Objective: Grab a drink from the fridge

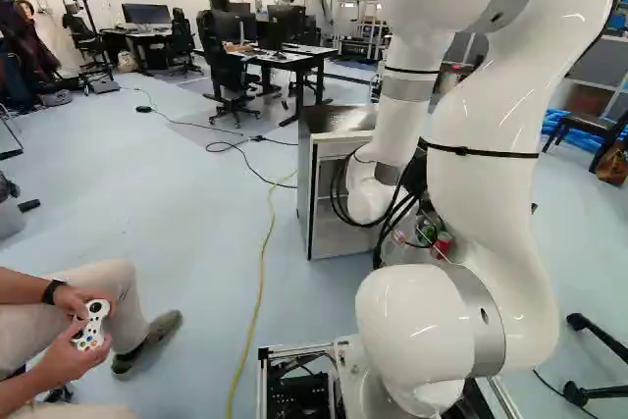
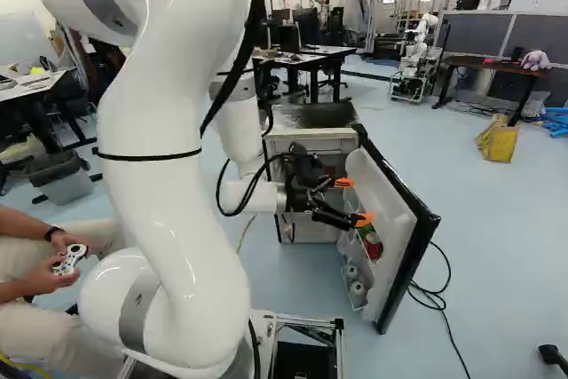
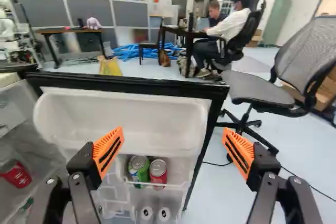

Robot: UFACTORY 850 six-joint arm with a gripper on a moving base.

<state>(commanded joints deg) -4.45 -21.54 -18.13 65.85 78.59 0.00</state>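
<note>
Cans (image 3: 158, 170) — below the tool (image 2: 354, 201)

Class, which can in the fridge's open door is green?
The green can beside the red can, above two silvery cans; those three show no green.

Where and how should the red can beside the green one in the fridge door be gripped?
Probably by the red can's sides, above the low rail, coming from the door's inner face, slightly from above. It stands upright with its upper wall exposed; the bin above likely hinders a straight drop. The green can sits close beside it, leaving little finger room there.
</note>
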